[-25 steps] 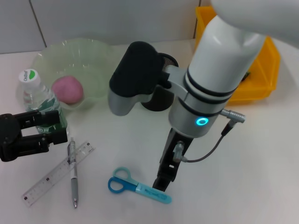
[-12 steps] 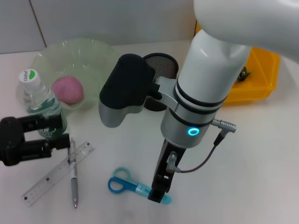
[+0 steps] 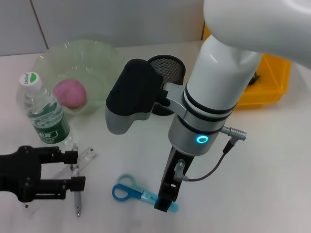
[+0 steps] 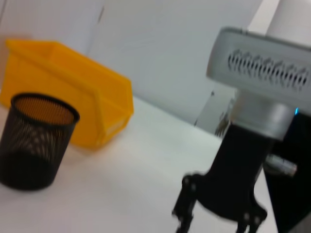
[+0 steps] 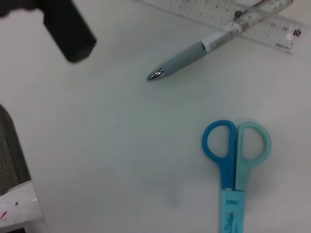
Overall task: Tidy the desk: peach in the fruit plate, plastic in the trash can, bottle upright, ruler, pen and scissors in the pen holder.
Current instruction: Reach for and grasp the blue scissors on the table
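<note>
The clear bottle (image 3: 43, 110) stands upright at the left, free of both grippers. A pink peach (image 3: 71, 92) lies in the green fruit plate (image 3: 104, 60). My left gripper (image 3: 77, 170) is open, well above the pen (image 3: 77, 200) and the clear ruler (image 3: 87, 156). The blue scissors (image 3: 127, 190) lie near the front edge, and my right gripper (image 3: 166, 198) is above their blade end. The right wrist view shows the scissors (image 5: 235, 155), pen (image 5: 194, 53) and ruler (image 5: 243, 24). The black mesh pen holder (image 3: 166, 73) stands behind the right arm. The plastic is out of view.
A yellow bin (image 3: 274, 80) sits at the back right, also seen as the yellow bin (image 4: 73, 92) beside the pen holder (image 4: 34, 141) in the left wrist view. The bulky right arm (image 3: 214, 97) fills the middle of the desk.
My left gripper has left the bottle and moved toward the front edge, over the ruler and pen. The right gripper still hovers above the scissors' blade end.
</note>
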You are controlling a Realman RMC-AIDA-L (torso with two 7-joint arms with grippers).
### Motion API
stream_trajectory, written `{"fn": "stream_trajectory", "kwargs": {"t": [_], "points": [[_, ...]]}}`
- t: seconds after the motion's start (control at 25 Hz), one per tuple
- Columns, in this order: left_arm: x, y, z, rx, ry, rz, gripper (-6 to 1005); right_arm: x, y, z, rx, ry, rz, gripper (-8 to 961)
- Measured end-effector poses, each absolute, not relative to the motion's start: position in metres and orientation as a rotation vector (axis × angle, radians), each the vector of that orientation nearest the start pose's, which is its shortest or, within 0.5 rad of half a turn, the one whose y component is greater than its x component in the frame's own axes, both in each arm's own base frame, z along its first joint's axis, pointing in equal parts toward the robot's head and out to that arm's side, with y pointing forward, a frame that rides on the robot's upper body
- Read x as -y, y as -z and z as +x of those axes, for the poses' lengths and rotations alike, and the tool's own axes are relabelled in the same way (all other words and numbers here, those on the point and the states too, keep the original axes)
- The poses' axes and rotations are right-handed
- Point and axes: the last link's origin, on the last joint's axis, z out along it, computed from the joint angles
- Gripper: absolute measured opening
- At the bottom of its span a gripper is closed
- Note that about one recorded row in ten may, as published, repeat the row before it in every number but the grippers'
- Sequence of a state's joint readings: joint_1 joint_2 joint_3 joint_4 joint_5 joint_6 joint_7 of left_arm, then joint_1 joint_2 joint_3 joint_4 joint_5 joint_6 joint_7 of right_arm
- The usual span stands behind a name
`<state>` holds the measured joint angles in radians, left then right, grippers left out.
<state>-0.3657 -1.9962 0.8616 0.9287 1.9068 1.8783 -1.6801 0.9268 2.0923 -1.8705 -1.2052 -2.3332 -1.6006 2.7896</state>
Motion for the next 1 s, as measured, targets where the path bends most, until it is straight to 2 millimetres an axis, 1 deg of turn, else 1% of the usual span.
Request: {"fn": "stream_trajectory", "kwargs": {"t": [0.04, 0.24, 0.4, 0.64, 1.0], "points": [[-0.277, -0.05, -0.264, 0.764, 0.591, -2.971, 756, -0.308, 0.097, 0.082, -0.616, 0.86, -2.928, 600], [-0.278, -0.054, -0.264, 0.735, 0.516, -2.975, 756, -0.31, 0.102, 0.087, -0.623, 0.871, -2.915, 600], [-0.279, -0.055, -0.264, 0.734, 0.509, -2.974, 757, -0.311, 0.105, 0.089, -0.622, 0.87, -2.911, 600], [-0.282, -0.056, -0.262, 0.723, 0.472, -2.992, 757, -0.308, 0.115, 0.097, -0.622, 0.881, -2.906, 599], [-0.283, -0.056, -0.262, 0.72, 0.458, -2.998, 757, -0.306, 0.122, 0.099, -0.642, 0.845, -2.911, 598]]}}
